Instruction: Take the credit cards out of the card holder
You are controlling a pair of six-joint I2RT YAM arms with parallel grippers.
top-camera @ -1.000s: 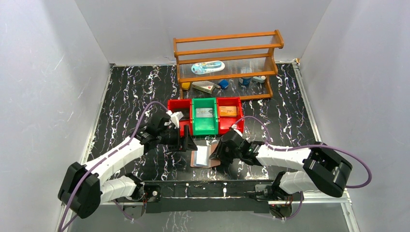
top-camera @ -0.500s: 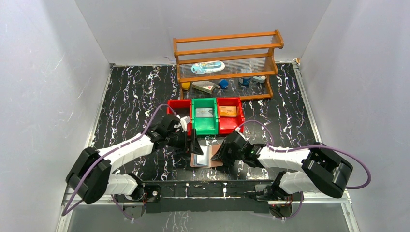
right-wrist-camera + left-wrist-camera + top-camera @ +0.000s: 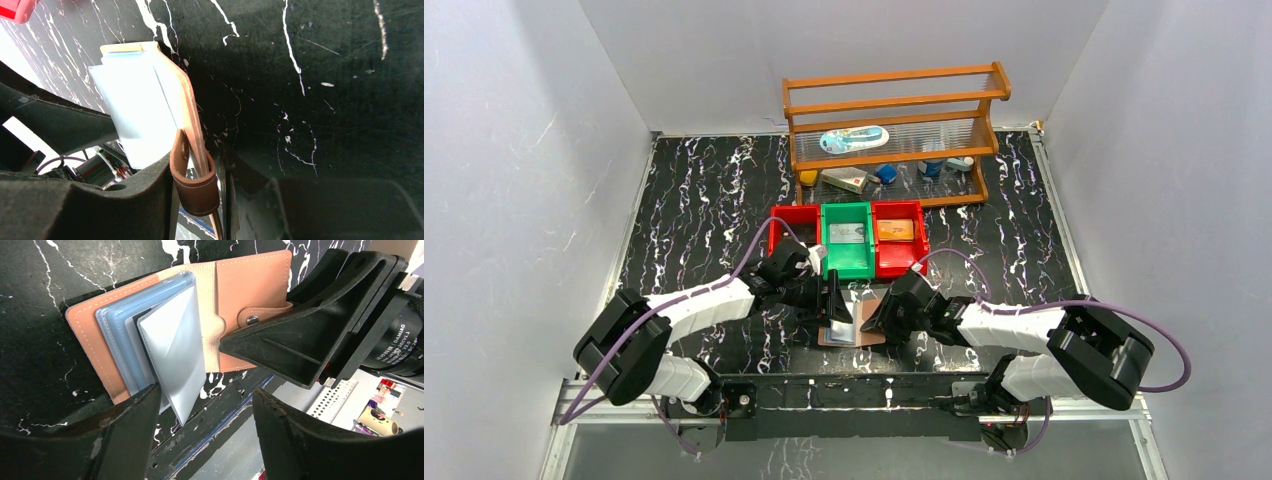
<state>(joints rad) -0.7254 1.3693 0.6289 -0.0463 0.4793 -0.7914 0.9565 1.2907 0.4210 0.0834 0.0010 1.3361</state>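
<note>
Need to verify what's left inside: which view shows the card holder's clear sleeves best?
Left wrist: the clear sleeves lie fanned open, large and face-on, on the card holder. Right wrist sees them at a steep angle, pale and washed out. Top external shows only a small pale patch.

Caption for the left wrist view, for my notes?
Open left gripper over fanned clear sleeves of the card holder; right gripper clamps its tab side.
</note>
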